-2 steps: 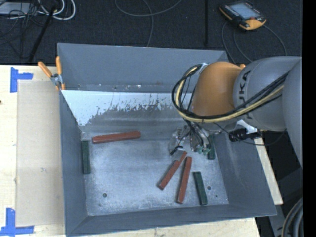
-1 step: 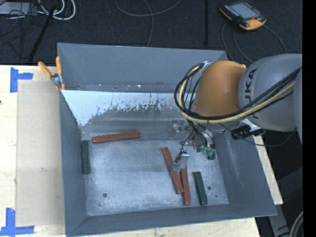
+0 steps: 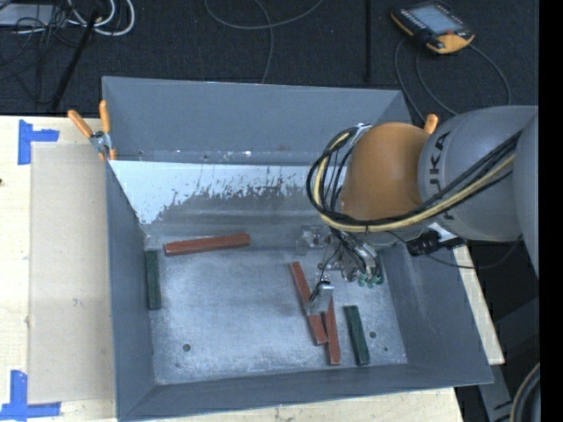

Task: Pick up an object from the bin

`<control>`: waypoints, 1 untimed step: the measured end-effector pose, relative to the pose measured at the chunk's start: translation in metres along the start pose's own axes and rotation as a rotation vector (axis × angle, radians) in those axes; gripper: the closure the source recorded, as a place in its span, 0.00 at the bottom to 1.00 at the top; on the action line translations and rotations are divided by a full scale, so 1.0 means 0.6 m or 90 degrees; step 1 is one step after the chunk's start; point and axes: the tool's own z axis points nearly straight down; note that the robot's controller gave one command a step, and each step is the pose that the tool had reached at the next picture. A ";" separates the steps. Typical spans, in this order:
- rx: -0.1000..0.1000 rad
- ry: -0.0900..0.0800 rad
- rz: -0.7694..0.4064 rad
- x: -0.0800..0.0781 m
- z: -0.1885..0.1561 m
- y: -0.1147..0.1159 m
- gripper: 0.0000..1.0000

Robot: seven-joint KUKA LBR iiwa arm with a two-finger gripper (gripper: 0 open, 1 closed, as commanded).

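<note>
Inside grey bin (image 3: 220, 341), scattered red-brown and green sticks (image 3: 207, 245), gripper (image 3: 324, 287) above slanted red-brown stick (image 3: 299, 280), grip unclear.

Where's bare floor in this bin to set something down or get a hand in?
Widest bare floor: centre and lower left, bordered by the left green stick, the long red stick at the back and the tilted red stick. Crowded lower right: claw, red pair, right green stick.

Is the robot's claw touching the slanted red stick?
Cannot tell. In the camera view the gripper overlaps the slanted red stick from above, hiding any contact or gap.
</note>
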 end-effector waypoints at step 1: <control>0.000 0.000 0.140 0.028 0.053 -0.003 0.00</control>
